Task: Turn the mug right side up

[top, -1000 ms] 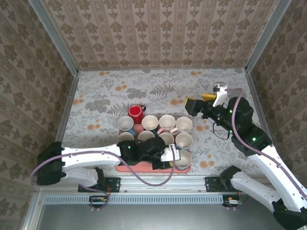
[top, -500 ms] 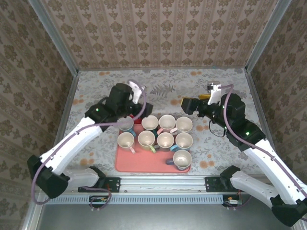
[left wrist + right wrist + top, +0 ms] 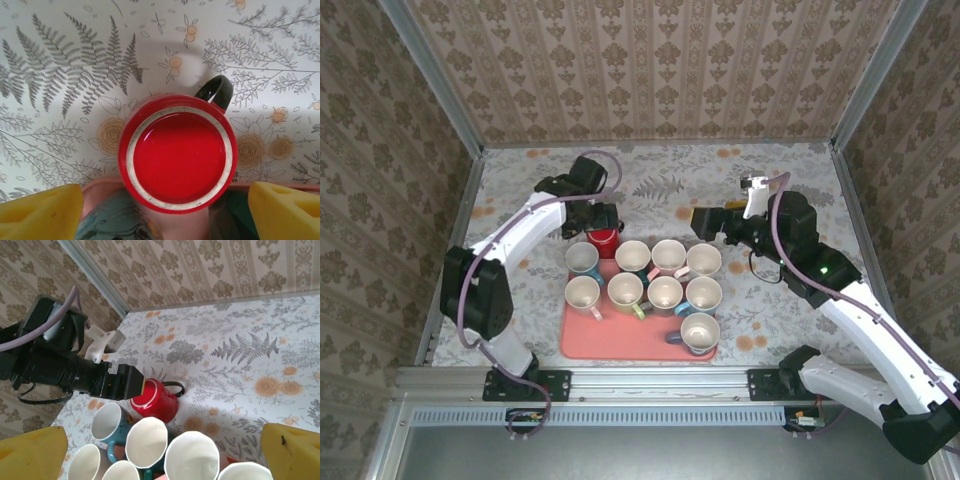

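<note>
Top external view has the left arm (image 3: 510, 245), which a second ago lay low along the near rim of the pink rectangular tray (image 3: 620, 347), now stretched to that tray's far left corner. Its left gripper (image 3: 604, 226) is poised over the red ceramic mug with a black handle (image 3: 603, 241). The mug has not moved, while the right gripper (image 3: 704, 222) has drifted slightly leftward above the floral table cover (image 3: 520, 200). The left wrist view looks straight down on the mug (image 3: 177, 152) and shows its flat red base, ringed by an unglazed white foot, facing up, so it is upside down. The right wrist view gives the side instead: the mug (image 3: 155, 401) leans, mouth down, at the tray's edge behind the upright cream-lined mugs (image 3: 146, 442). Whether it rests on the rim or the cover cannot be told. The left gripper (image 3: 162, 212) has its yellow fingers (image 3: 40, 212) spread well apart on either side of the mug, touching nothing. The right gripper's yellow fingers (image 3: 30, 452) are at their widest and empty.
</note>
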You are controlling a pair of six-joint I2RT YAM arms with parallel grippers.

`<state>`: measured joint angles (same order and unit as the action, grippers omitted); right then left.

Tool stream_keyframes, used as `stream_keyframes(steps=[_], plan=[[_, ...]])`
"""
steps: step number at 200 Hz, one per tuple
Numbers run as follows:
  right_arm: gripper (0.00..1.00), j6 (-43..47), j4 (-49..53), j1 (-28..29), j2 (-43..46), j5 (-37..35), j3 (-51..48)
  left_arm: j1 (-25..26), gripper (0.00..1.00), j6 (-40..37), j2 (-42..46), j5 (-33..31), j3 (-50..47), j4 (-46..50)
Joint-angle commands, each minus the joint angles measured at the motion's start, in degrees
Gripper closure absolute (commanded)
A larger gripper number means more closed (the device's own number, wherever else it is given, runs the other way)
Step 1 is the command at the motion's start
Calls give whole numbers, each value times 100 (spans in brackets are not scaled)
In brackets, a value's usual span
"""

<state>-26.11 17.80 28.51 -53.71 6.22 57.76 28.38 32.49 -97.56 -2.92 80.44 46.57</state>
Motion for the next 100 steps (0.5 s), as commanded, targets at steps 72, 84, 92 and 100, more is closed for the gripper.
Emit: stream_keyframes(steps=[72,84,92,100], plan=[[0,79,-210,-30,-96,169,-208,-136,11,415,-821,289,429,139],[0,97,-234,-30,-104,170,-229,-132,13,425,-906,364,428,78],[0,95,-246,-30,-117,169,-231,-132,14,429,-954,446,419,23],[0,94,-254,-30,-130,186,-251,-136,16,441,-998,474,419,-11]])
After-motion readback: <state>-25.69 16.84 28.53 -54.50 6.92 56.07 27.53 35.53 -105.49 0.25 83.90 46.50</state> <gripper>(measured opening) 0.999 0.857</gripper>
